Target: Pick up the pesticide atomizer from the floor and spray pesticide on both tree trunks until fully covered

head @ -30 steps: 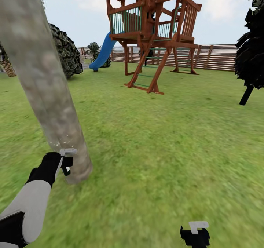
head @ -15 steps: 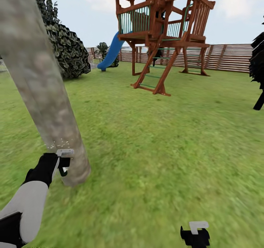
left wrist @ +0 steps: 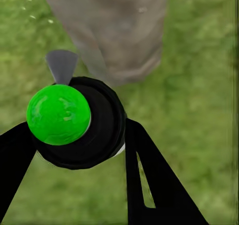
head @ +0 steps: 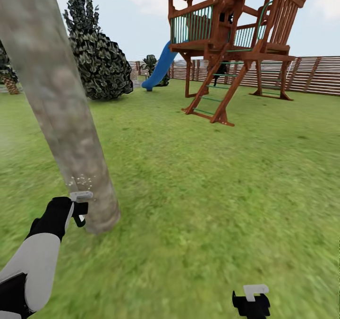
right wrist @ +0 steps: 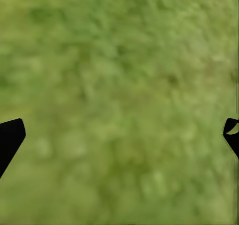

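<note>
A thick mottled grey-brown tree trunk [head: 66,111] leans up the left of the head view, rooted in the lawn. My left gripper [head: 78,207] is right beside its base, shut on the pesticide atomizer [head: 81,215]. In the left wrist view the atomizer [left wrist: 94,130] is a round black body with a bright green cap. It sits between the black fingers [left wrist: 149,180], and its grey nozzle points at the trunk [left wrist: 119,30]. Small white specks float at the bark just above the gripper. My right gripper [head: 250,301] hangs open low over bare grass [right wrist: 119,85].
A wooden play tower [head: 231,40] with a blue slide [head: 160,69] stands at the back right. A dark leafy bush [head: 101,64] is behind the trunk. A brown slat fence [head: 311,73] rings the lawn. Open grass spreads to the right.
The whole view has swung, so the play tower and bush sit further right. My left gripper stays with the atomizer at the trunk's base, specks still at the bark. The right gripper is unchanged.
</note>
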Controlling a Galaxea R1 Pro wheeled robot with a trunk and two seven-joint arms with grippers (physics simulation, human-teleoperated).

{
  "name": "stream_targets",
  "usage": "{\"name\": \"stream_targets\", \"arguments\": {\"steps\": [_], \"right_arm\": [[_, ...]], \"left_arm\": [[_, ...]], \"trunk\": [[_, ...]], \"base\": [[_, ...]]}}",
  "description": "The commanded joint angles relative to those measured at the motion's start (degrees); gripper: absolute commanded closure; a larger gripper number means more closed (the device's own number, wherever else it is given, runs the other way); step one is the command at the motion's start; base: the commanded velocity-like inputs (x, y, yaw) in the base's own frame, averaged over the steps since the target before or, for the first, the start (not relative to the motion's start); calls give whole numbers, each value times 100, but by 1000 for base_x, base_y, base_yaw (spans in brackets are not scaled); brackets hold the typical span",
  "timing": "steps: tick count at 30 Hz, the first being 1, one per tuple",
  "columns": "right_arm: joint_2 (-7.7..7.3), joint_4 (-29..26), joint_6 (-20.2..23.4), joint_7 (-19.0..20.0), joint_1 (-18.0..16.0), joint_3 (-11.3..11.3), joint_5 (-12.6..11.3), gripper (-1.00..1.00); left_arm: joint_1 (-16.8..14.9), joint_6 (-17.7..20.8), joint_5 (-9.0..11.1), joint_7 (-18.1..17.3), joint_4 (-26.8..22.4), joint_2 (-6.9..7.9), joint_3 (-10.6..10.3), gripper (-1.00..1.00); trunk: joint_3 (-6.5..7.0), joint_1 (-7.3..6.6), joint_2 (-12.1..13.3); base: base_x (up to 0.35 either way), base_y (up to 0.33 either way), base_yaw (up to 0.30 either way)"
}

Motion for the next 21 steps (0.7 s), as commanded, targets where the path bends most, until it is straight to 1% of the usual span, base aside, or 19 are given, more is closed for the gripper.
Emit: {"name": "stream_targets", "arguments": {"steps": [1, 7, 11, 17, 21], "right_arm": [[-1, 12, -22, -19, -2, -41, 60, -100], [1, 12, -22, -20, -4, -41, 60, -100], [7, 12, -22, -21, -3, -40, 60, -100], [8, 12, -23, -21, -4, -40, 60, -100], [1, 12, -22, -13, -7, -40, 60, -100]], "left_arm": [[-5, 20, -62, -56, -10, -4, 22, 100], [-5, 20, -70, -47, -1, -5, 19, 100], [-5, 20, -71, -47, -1, -5, 13, 100], [-5, 20, -63, -47, -9, -4, 21, 100], [-5, 20, -62, -47, -10, -13, 19, 100]], "trunk": [[-5, 1, -2], [-2, 1, -2], [15, 1, -2], [20, 1, -2], [20, 1, -2]], "base": [[139, -269, 6], [134, -269, 26], [157, -260, 205], [216, -214, 266], [237, -191, 66]]}}
